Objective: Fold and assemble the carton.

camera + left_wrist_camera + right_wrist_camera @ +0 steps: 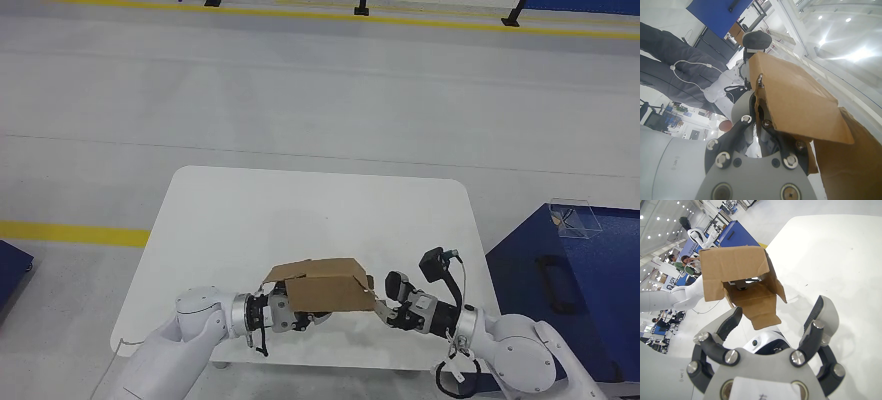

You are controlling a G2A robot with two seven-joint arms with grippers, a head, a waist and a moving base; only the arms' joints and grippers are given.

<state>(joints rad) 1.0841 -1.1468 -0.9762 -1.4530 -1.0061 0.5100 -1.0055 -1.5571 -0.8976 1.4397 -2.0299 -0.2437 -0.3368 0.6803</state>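
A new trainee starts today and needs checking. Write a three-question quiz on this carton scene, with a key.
1. True or false: the right claw is shut on the brown cardboard carton.
2. Which claw grips the carton's wall? A) the left claw; B) the right claw; C) neither.
3. Fill in: the end of the carton that faces the right claw is ____, so its inside shows.

Key: 1 false, its fingers are spread and hold nothing; 2 A; 3 open.
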